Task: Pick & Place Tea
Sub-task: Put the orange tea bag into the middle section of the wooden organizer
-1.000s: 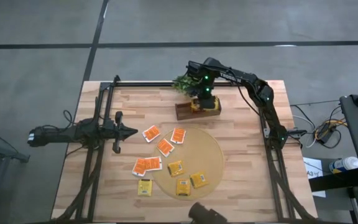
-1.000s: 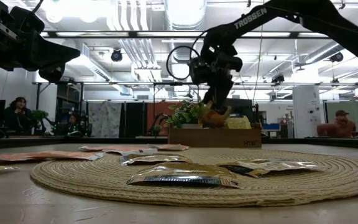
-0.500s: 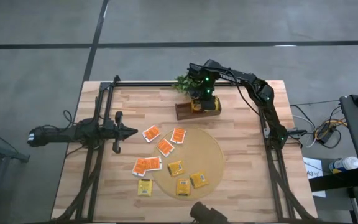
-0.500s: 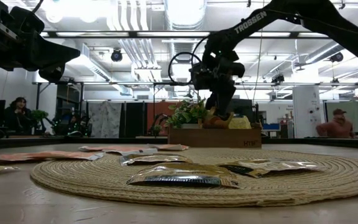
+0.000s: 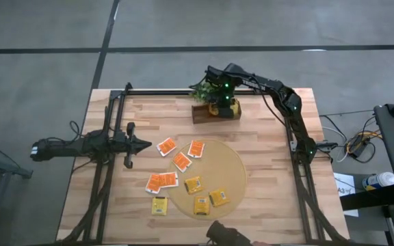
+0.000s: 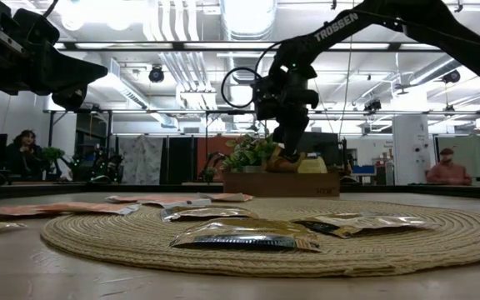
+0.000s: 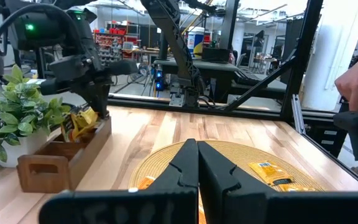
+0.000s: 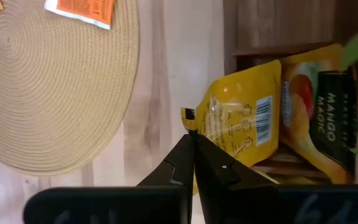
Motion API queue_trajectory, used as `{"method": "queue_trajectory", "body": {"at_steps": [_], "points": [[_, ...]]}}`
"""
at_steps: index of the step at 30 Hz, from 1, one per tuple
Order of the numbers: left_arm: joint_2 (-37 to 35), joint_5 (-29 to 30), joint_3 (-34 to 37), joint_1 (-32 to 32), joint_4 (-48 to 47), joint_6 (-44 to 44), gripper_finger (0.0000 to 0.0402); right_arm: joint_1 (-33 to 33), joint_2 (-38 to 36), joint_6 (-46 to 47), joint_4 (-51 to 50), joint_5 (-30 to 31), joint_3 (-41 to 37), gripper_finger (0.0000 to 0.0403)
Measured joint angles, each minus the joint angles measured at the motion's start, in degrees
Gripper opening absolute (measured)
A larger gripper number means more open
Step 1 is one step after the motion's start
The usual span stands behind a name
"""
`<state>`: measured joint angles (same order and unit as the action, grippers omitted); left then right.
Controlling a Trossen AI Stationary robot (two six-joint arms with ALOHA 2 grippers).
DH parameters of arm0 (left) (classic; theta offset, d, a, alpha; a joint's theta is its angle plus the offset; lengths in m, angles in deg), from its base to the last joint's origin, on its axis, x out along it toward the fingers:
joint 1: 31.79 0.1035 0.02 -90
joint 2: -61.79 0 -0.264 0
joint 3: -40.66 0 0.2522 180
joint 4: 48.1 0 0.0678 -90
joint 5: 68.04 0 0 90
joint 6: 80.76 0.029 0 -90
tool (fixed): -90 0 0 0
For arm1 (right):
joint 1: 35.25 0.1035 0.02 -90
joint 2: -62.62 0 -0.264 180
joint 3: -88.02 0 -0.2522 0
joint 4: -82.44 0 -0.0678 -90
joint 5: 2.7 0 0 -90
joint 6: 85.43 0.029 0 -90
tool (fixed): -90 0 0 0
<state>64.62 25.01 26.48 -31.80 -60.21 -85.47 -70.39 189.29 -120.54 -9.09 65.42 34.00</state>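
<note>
I am holding the right gripper (image 5: 219,108) over the wooden box (image 5: 214,112) at the far side of the tabletop (image 5: 272,171), its fingers pressed together on the corner of a yellow tea packet (image 8: 241,134) that is hanging at the box's edge. A second packet marked "Mango Magic" (image 8: 316,118) is already lying inside. The left gripper (image 5: 137,144) is waiting over the left side of the tabletop, fingers pressed together on nothing.

The rest of the tea is sitting well apart from the box — 5 orange-red packets (image 5: 181,161) and 4 yellow ones (image 5: 202,204), some on the round woven mat (image 5: 234,167), others on bare wood beside it.

The hazard, as I am judging it, is the thin corner pinch: the packet seems to be straddling the box wall, so a release here could be tipping it outward onto the tabletop instead of in. The small plant (image 5: 204,89) is standing right against the box — its leaves could be catching the wrist on the way out. The light box might also be sliding under any sideways nudge.
</note>
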Motion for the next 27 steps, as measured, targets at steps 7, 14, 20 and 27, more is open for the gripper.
{"method": "queue_trajectory", "body": {"at_steps": [7, 14, 20, 27], "points": [[0.0, 0.0, 0.0, 0.0, 0.0, 0.0, 0.0, 0.1, 0.0, 0.2, 0.2, 0.0, -0.1, 0.0008], [0.0, 0.0, 0.0, 0.0, 0.0, 0.0, 0.0, 0.1, 0.0, 2.1, 1.8, 0.0, -0.1, 0.0028], [0.0, 0.0, 0.0, 0.0, 0.0, 0.0, 0.0, 0.4, 0.0, 2.4, 2.2, 2.4, -0.1, 0.0076], [0.0, 0.0, 0.0, -0.1, 0.0, 0.0, 0.0, 0.6, -0.2, 4.6, 4.1, 9.0, -0.1, 0.0121]]}}
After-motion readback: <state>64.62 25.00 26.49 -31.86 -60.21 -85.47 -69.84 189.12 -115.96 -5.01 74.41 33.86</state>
